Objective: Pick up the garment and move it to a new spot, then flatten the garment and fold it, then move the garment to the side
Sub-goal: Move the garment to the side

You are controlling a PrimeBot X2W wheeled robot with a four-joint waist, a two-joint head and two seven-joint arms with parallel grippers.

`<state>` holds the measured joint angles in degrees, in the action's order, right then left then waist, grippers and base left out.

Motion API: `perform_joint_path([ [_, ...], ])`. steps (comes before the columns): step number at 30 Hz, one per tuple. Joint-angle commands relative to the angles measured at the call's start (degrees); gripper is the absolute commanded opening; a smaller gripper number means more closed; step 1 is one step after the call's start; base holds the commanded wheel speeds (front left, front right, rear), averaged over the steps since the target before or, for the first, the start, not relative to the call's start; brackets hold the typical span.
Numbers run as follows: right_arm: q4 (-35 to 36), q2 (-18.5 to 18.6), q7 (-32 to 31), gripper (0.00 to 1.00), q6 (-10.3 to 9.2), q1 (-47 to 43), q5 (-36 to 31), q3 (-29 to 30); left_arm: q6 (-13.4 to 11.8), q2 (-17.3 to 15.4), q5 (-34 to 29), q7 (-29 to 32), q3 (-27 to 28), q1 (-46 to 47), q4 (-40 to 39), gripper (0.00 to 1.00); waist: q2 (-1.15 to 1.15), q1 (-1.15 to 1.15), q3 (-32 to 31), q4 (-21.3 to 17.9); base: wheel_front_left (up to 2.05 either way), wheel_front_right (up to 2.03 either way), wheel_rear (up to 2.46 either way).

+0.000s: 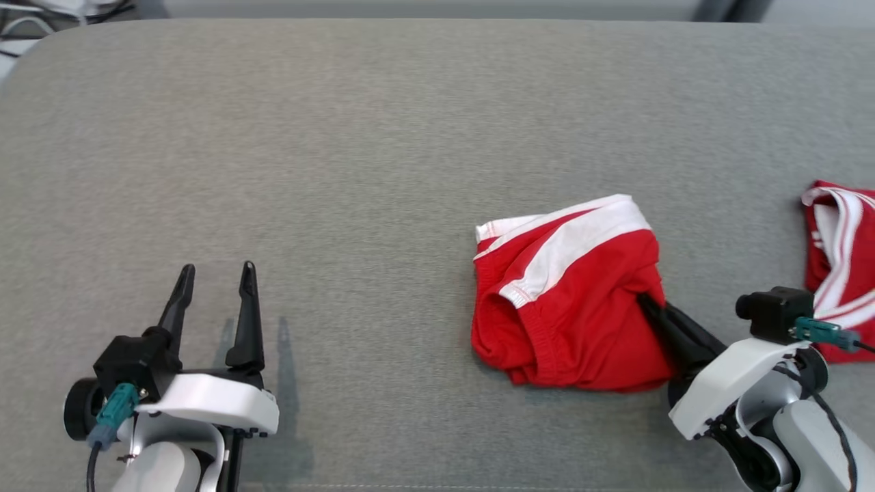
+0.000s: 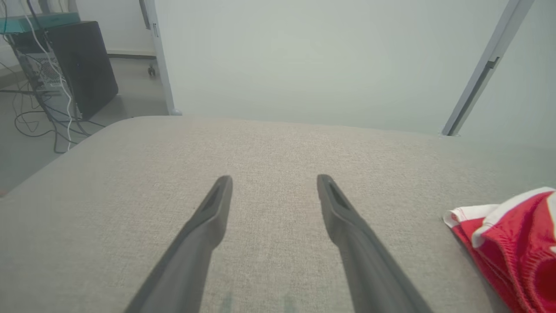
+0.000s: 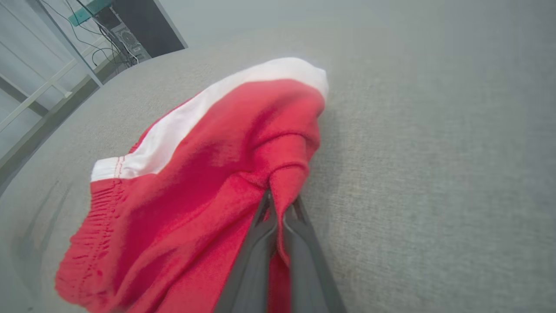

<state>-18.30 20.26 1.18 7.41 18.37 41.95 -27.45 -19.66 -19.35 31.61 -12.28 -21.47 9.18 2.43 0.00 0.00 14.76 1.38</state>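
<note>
Angling low, right arm (image 1: 735, 383) pinches the garment (image 1: 567, 307) with closed jaws.

Free surface (image 1: 328, 157) L of garment (image 1: 567, 307)

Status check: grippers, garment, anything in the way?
Right gripper shut on red garment edge. Left gripper open, clear of cloth. Second garment far right, apart.

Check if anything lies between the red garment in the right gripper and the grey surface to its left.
Nothing visible does. The right gripper is shut on an edge of the red garment; leftward the grey surface is bare up to the open left gripper. A second red garment lies on the opposite side, at the right.
</note>
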Motion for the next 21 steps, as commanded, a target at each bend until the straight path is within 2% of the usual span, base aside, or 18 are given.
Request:
perform_joint_path([
  [1,1.7,0.8,1.1,0.00,0.08,-0.8,-0.5,0.1,0.3,-1.6,-0.6,0.0,2.0,2.8,-1.6,1.00,0.00,0.00,0.9,-3.6,0.00,0.00,0.00],
  [8,2.6,0.5,3.8,0.00,0.08,-3.3,-3.9,3.1,-0.1,-4.6,-2.0,3.1,1.6,3.8,-4.1,1.00,0.00,0.00,2.1,-13.8,0.00,0.00,0.00],
  [13,2.2,-0.2,4.3,0.00,0.08,-2.4,-4.9,2.0,-0.6,-6.6,-2.8,5.3,1.6,4.2,-6.4,1.00,0.00,0.00,2.4,-20.1,0.00,0.00,0.00],
  [17,0.2,0.1,4.5,0.00,0.08,2.3,-5.5,-0.3,-0.9,-7.6,-3.4,6.9,1.3,4.9,-8.1,1.00,0.00,0.00,3.0,-22.8,0.00,0.00,0.00],
  [21,-2.4,2.1,5.5,0.00,0.08,9.3,-6.0,-2.3,-0.9,-8.0,-3.8,8.0,0.8,6.1,-9.2,1.00,0.00,0.00,4.2,-22.9,0.00,0.00,0.00],
])
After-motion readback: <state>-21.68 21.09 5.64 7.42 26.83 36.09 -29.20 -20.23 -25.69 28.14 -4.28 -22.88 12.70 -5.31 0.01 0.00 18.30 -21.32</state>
